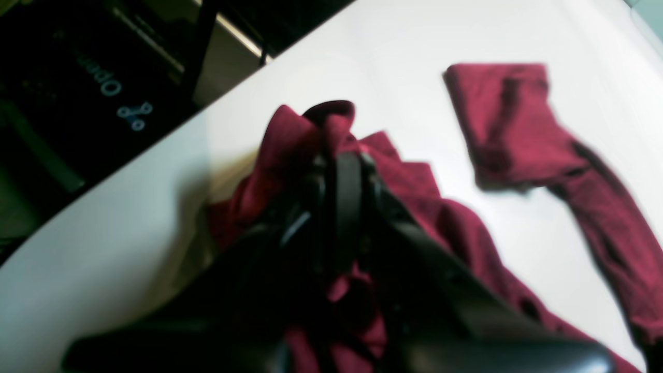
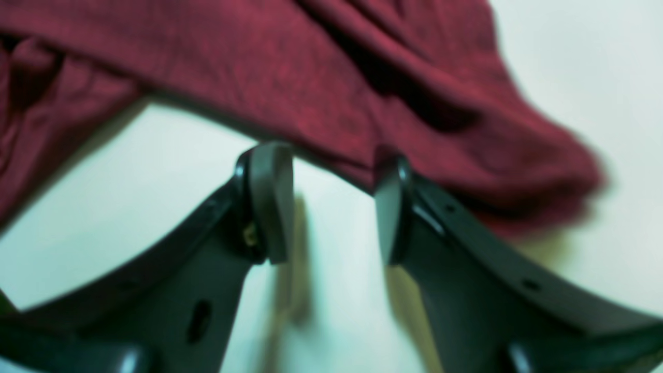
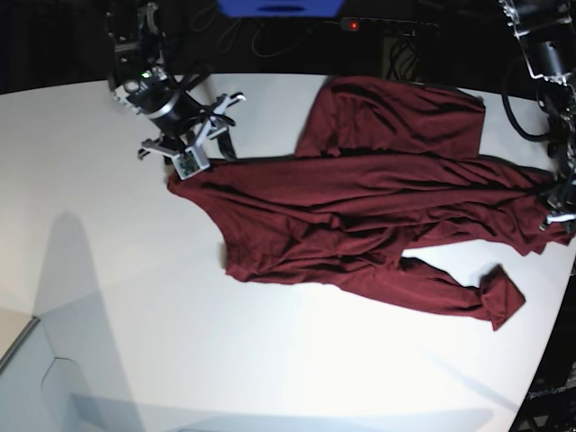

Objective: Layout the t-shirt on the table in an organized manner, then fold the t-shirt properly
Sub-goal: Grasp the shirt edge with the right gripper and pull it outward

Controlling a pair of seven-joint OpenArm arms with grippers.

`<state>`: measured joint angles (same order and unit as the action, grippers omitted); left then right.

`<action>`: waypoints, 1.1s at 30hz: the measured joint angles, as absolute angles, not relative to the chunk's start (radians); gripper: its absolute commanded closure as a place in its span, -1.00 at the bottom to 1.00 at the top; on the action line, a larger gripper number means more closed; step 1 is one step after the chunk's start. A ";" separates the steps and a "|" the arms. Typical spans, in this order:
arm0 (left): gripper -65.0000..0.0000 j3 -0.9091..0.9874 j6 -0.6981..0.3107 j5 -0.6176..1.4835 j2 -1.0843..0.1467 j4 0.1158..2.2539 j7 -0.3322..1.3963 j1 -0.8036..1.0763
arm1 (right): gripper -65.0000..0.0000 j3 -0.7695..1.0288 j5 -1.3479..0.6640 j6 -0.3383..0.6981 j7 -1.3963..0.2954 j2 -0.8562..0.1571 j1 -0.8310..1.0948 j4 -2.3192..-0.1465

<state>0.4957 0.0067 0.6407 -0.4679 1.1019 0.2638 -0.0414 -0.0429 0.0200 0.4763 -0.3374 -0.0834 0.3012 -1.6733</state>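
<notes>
Left wrist view: left gripper (image 1: 339,155) clamped tight on a bunched fold of the t-shirt (image 1: 513,124); more cloth trails beyond and to its right across the table (image 1: 362,62).

Right wrist view: right gripper (image 2: 331,207) jaws apart, holding nothing; shirt hem lies just ahead, brushing the fingertips (image 2: 272,197).

Base view: right gripper (image 3: 202,148) at the shirt's corner, left gripper (image 3: 560,211) at the opposite edge; shirt lying loose between them.

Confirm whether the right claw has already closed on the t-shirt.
No: in the right wrist view the right claw stands open, bare table between its pads, at the t-shirt's edge.
</notes>
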 measured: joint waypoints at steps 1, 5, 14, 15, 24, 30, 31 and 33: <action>0.99 0.496 0.006 0.641 -0.468 1.105 0.262 -0.043 | 0.21 -0.040 0.019 0.474 -0.336 -0.085 0.299 -1.711; 0.99 0.494 0.004 0.642 -0.467 1.106 0.264 -0.043 | 0.19 0.006 0.003 0.476 -0.319 -0.065 0.220 -1.754; 1.00 0.490 0.003 0.649 -0.465 1.107 0.262 -0.042 | 0.01 0.061 0.008 0.475 -0.421 -0.014 -0.093 -1.447; 1.00 0.491 0.004 0.649 -0.466 1.107 0.262 -0.042 | -0.05 0.061 0.012 0.476 -0.434 -0.014 -0.123 -1.411; 1.00 0.494 0.004 0.649 -0.465 1.107 0.264 -0.042 | -0.29 0.058 0.011 0.475 -0.438 -0.014 -0.252 -1.177; 1.00 0.494 0.004 0.649 -0.465 1.107 0.265 -0.042 | -0.16 0.054 0.010 0.475 -0.390 0.012 -0.248 -1.175; 1.00 0.494 0.004 0.649 -0.465 1.107 0.265 -0.043 | -0.12 0.053 0.010 0.475 -0.383 0.017 -0.248 -1.175; 1.00 0.494 0.004 0.649 -0.465 1.107 0.264 -0.043 | -0.06 0.043 0.006 0.475 -0.368 0.017 -0.249 -1.168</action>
<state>0.4942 0.0044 0.6487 -0.4648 1.1069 0.2642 -0.0425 0.0425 0.0063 0.4747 -0.3679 0.0170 -0.2485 -1.1683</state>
